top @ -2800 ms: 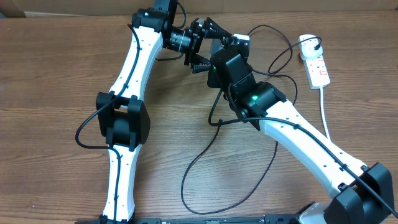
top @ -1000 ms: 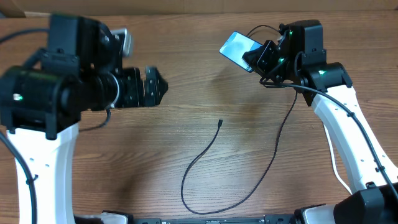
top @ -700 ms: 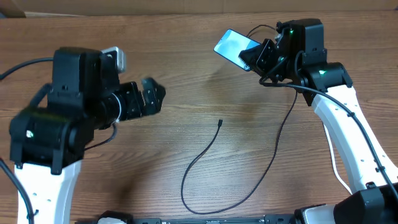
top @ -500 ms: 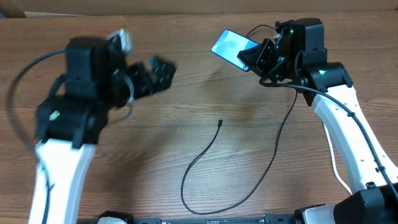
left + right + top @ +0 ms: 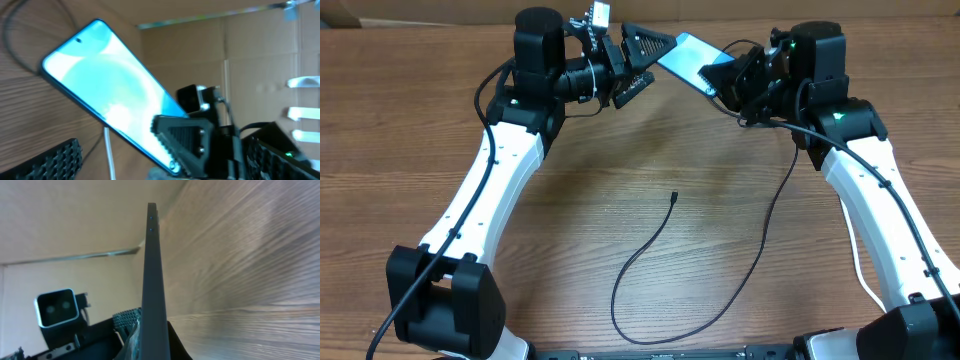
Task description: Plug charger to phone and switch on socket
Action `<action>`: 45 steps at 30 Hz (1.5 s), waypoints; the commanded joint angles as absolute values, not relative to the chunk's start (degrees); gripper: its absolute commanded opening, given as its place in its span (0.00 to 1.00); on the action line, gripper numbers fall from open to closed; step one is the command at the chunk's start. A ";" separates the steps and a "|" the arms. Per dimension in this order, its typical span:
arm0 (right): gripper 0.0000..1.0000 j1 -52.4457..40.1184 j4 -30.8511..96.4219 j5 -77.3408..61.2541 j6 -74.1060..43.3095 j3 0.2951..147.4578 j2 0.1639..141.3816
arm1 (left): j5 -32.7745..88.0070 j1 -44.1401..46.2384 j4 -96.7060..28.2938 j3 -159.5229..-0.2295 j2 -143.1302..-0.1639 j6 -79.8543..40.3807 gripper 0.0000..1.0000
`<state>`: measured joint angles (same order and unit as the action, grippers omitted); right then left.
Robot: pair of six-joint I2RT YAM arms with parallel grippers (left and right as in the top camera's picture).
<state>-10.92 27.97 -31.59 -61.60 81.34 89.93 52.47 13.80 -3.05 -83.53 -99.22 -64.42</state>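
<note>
Counter [image 5: 400,130]: brown wood-grain surface, grain running left to right, fills nearly the whole overhead frame. Faint soft shadows on it, upper centre.

Tan strip [image 5: 440,12] along the top edge of the overhead frame; looks like cardboard.

Left wrist view, upper right: tan cardboard panels [image 5: 260,65], vertical seam between them, pale band [image 5: 200,19] slanting along their top.

Right wrist view, upper left: plain beige wall [image 5: 65,220].

Light even, diffuse.

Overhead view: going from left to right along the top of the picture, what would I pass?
Left claw, open → phone, screen lit → right claw, shut on the phone's right end.
</note>
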 commanded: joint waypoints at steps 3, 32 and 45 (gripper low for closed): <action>0.03 -10.92 24.51 -30.17 -70.06 83.59 87.79 | 55.09 14.06 2.04 -83.66 -99.33 -74.54 0.99; 0.03 -19.55 17.26 -26.00 -74.11 83.59 87.77 | 50.68 11.62 -3.16 -83.64 -99.33 -91.35 0.71; 0.04 -21.21 16.78 -27.51 -80.18 83.59 87.77 | 50.63 11.60 -2.90 -83.64 -99.33 -91.98 0.61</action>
<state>-20.23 18.31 -26.65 -77.76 81.34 89.93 49.93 11.57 -3.33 -83.53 -99.37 -91.57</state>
